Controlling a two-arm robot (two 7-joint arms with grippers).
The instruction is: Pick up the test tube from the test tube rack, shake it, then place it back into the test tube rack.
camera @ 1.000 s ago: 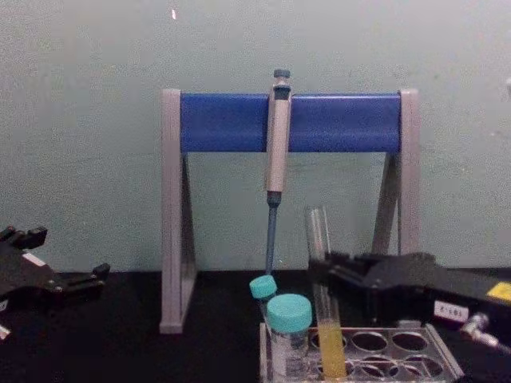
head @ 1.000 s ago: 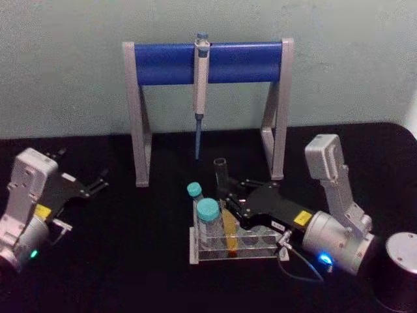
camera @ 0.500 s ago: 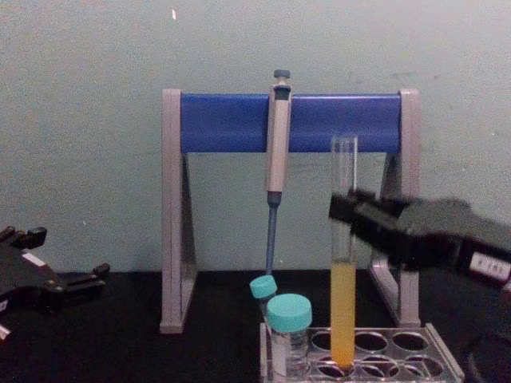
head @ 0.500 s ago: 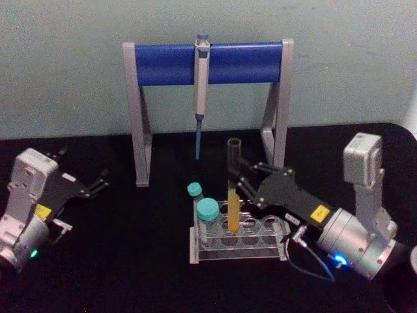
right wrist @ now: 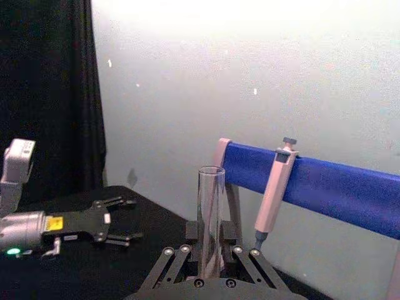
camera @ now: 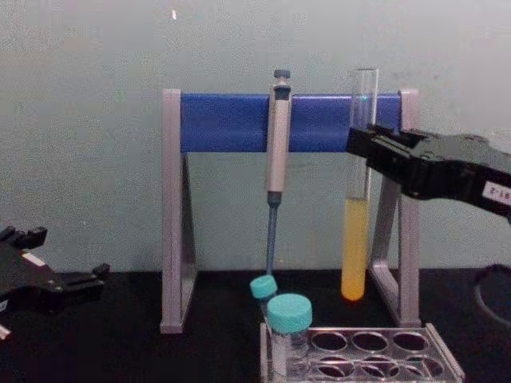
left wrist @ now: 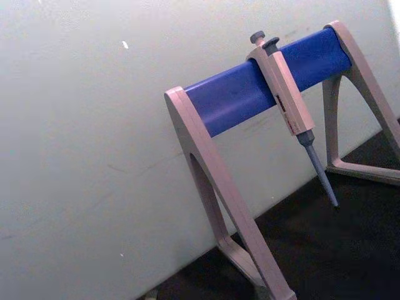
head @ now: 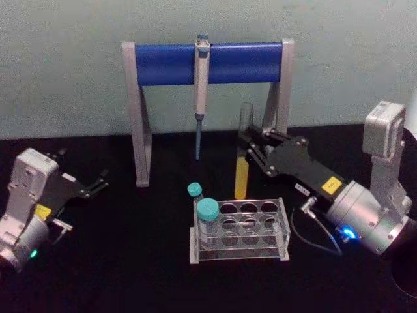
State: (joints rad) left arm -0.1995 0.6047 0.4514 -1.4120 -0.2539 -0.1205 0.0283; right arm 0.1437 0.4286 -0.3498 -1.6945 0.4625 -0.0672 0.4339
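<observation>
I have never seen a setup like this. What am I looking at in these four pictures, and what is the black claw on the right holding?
This is a two-armed robot working at a black table. Two pictures come from cameras on its head and chest, looking forward. The other two come from cameras on its wrists. Its right hand is shut on the test tube, a tall clear tube with yellow liquid in it. It holds the tube upright in the air, clear of the holes of the test tube rack below. Two teal-capped tubes stand at the rack's left end. Behind is a grey-and-blue stand with a pipette hanging from it. The left hand is open and idle at the table's left.
</observation>
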